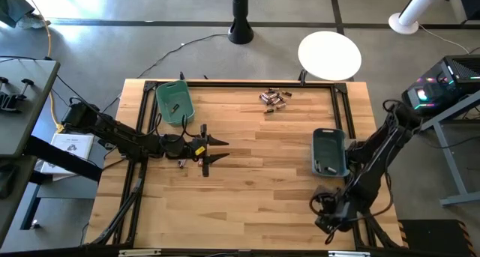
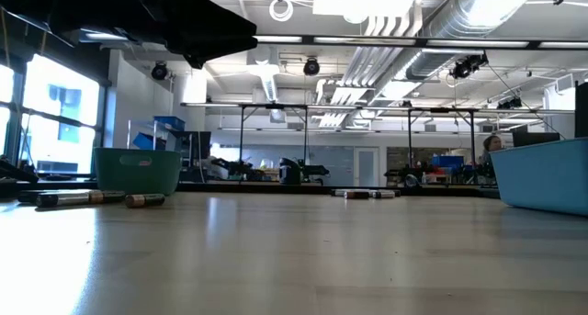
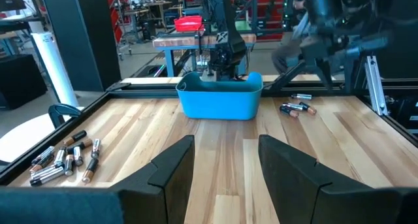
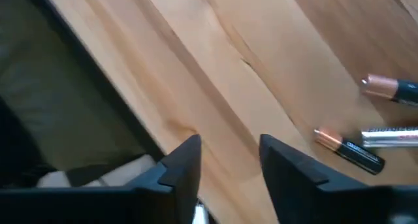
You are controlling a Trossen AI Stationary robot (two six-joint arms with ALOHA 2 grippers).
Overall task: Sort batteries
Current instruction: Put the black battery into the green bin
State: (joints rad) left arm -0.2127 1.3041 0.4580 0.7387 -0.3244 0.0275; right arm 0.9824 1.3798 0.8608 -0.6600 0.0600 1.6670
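Between picks: left hand spread and empty above the surface, two batteries just behind it, main battery pile well ahead; right hand spread, empty, low beside three batteries; next, closing on one.

Bare wooden table mid-span between green bin and blue bin.

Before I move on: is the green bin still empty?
No. The high view shows one small dark battery lying inside the green bin.
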